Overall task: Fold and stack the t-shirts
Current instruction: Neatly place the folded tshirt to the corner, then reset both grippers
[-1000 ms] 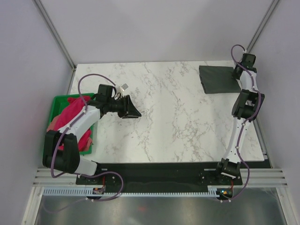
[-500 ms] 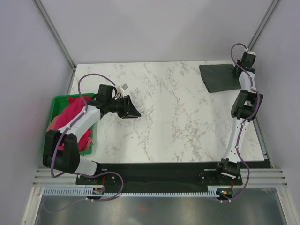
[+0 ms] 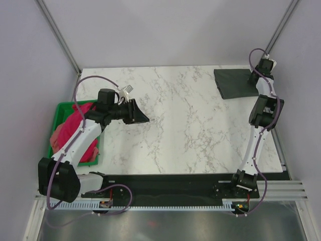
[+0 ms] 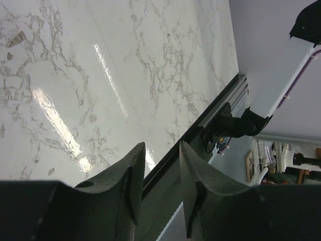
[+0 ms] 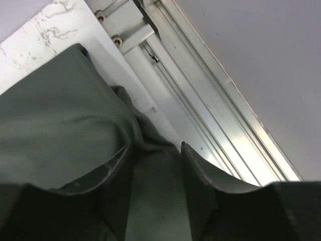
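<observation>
Now — magenta t-shirt [image 3: 74,120] in green bin [image 3: 62,105] lies just left of left gripper [image 4: 158,170], narrow, empty | right gripper [image 5: 155,170] parted over grey t-shirt [image 3: 233,83], far.

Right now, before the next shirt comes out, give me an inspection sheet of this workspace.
Surface: glossy marble-pattern table.
Job's things: dark grey t-shirt folded flat at the far right corner; magenta t-shirt and salmon t-shirt bunched in the green bin at the left edge.
Clutter: nothing seen.
Grippers: left claw open, empty, above the table beside the bin; right claw open over the dark grey t-shirt's right edge, contact unclear.
Cables: purple cables loop along both arms.
Surroundings: grey walls; metal frame rail by the arm bases.
</observation>
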